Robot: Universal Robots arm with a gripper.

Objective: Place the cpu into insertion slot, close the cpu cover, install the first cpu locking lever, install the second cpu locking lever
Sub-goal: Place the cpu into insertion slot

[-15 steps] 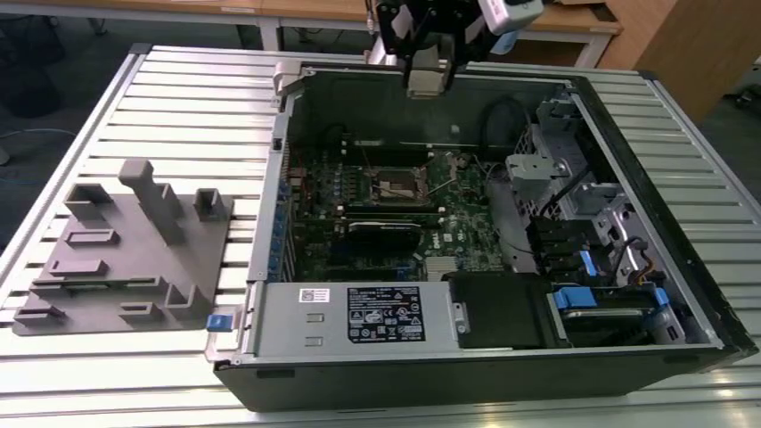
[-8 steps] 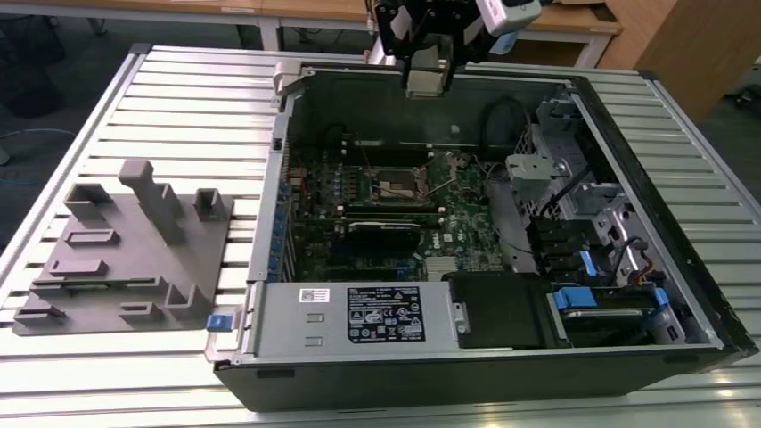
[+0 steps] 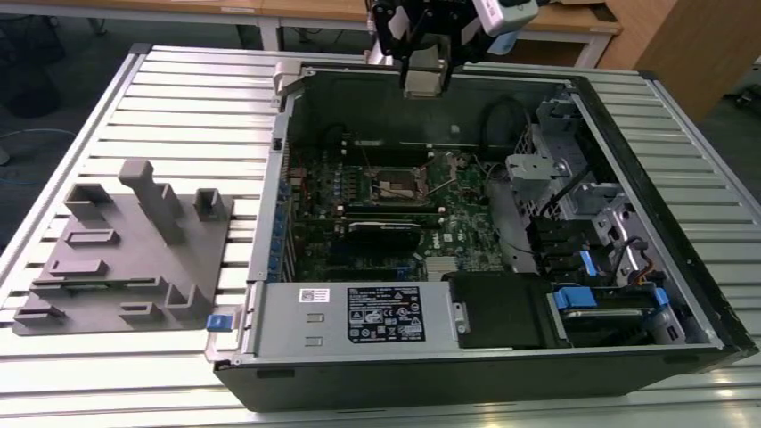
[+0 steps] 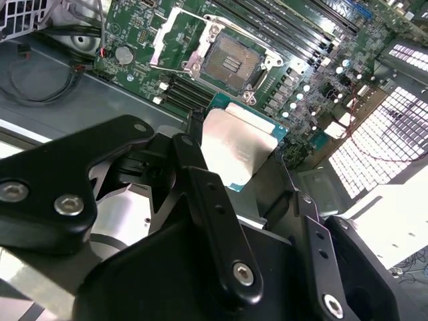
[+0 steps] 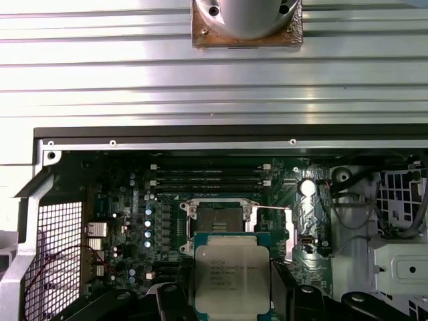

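Showing a dull silvery top inside a thin green border, the cpu (image 5: 232, 274) is a flat square chip held in the air, level with its top facing up, clear of the motherboard (image 5: 134, 221). In the exterior view the arm reaches straight down over the computer case (image 3: 476, 374) near its wall farthest from the camera, on the slatted table (image 3: 178, 98). The gripper (image 4: 237, 154) is clamped on the chip, a black finger (image 4: 190, 157) pressed against each opposite edge. Below it lies the insertion slot (image 4: 234, 65), bare and dark, with the silvery cpu cover (image 4: 162, 37) swung open at its side.
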